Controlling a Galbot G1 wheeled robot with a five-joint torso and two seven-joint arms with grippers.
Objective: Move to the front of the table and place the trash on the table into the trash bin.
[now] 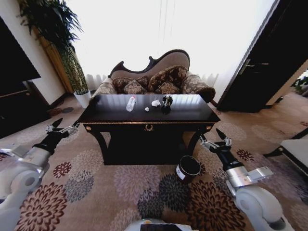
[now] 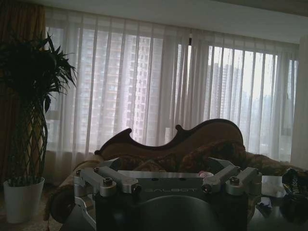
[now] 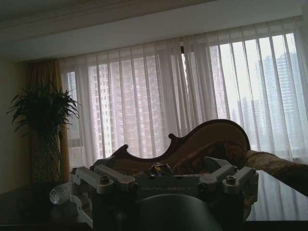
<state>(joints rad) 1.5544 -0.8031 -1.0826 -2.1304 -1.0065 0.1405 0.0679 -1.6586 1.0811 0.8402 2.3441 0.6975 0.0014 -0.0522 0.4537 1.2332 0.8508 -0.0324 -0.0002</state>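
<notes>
The dark glossy table [image 1: 192, 114] stands straight ahead in the head view. On its top lie a clear bottle [image 1: 130, 103], a white paper lump [image 1: 156, 103], a smaller white lump [image 1: 147, 109] and a dark shiny piece [image 1: 166, 102]. The trash bin [image 1: 187, 168] sits on the carpet by the table's right front leg. My left gripper [image 1: 66, 125] hovers open off the table's left front corner. My right gripper [image 1: 212, 138] is open just off the right front corner, above the bin. The right wrist view shows the bottle [image 3: 60, 193] and the dark piece [image 3: 161, 168].
A carved sofa [image 1: 159, 77] with patterned cushions stands right behind the table. A tall plant in a white pot [image 1: 83, 98] is at the back left, a dark cabinet [image 1: 14, 96] on the left, a pale bench [image 1: 298, 149] on the right. Open patterned carpet lies between me and the table.
</notes>
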